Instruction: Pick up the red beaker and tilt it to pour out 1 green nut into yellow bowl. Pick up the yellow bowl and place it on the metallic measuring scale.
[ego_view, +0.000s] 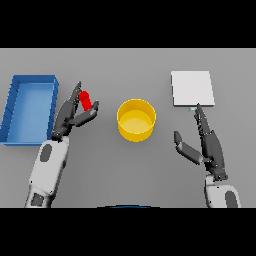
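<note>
Grey bench (125, 170); left hand (70, 116) is open around the red beaker (86, 100) beside the blue tray (15, 107), its long axis leaning up and left; yellow bowl (136, 120) stands centre; right hand (205, 137) released, fingers straight, just below the scale (192, 88).

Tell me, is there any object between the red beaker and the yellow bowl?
No. Only bare grey table separates the red beaker, between the left hand's open fingers, from the yellow bowl. The blue bin sits on the opposite side.
</note>
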